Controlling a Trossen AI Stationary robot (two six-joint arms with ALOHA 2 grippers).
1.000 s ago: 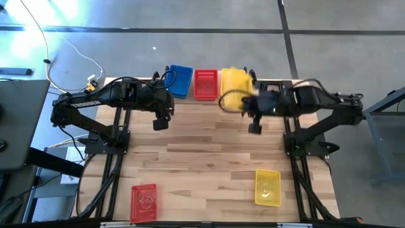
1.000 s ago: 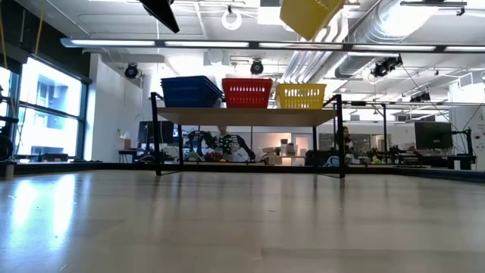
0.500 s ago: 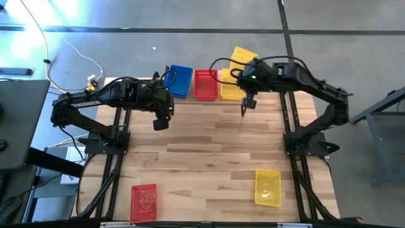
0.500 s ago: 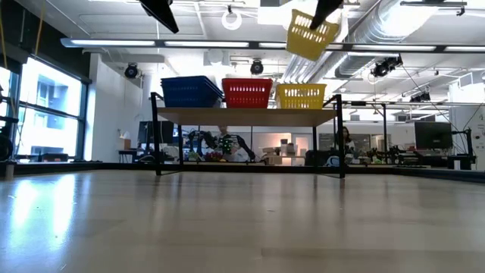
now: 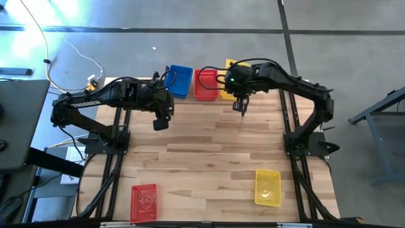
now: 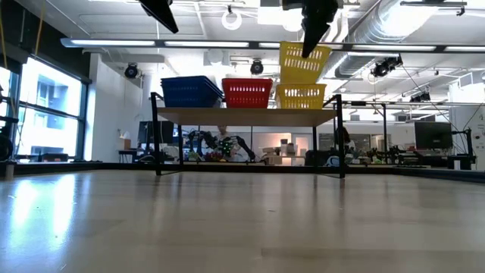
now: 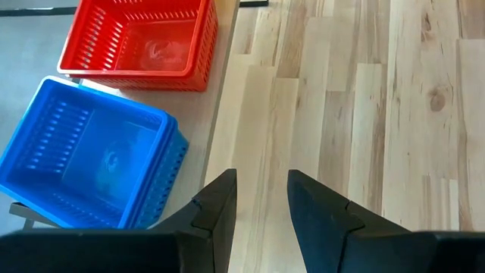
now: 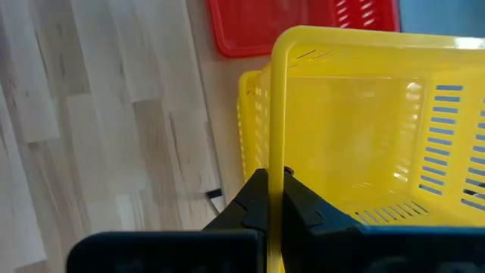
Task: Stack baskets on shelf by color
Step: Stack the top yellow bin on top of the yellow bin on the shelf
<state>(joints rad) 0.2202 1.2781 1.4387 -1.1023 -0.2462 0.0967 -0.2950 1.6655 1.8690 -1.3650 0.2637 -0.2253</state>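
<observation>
- A yellow basket (image 6: 305, 62) is gripped by the right gripper (image 8: 270, 199), whose fingers (image 8: 256, 199) are closed tight on the basket's rim, one on each side of the wall.
- In the low view this held basket hangs just above a second yellow basket (image 6: 301, 96) that sits on the shelf (image 6: 246, 115); whether the two touch cannot be told.
- The right wrist view shows the held basket over the lower yellow one, slightly offset from it, so the lower one's rim shows beside it.
- On the shelf, at the far edge of the tabletop (image 5: 209, 152), the baskets stand in a row: blue basket (image 5: 180, 81) on the left, red basket (image 5: 205, 83) in the middle, yellow at the right end.
- In the left wrist view the blue basket looks like more than one nested together.
- The left gripper (image 7: 259, 201) hangs over bare tabletop just in front of the shelf, near the blue basket; its fingers are a small way apart and hold nothing.
- Near the front edge of the tabletop lies a lone red basket (image 5: 144, 202) on the left.
- Another lone yellow basket (image 5: 267, 187) lies on the right, well apart from the red one and from the shelf.
</observation>
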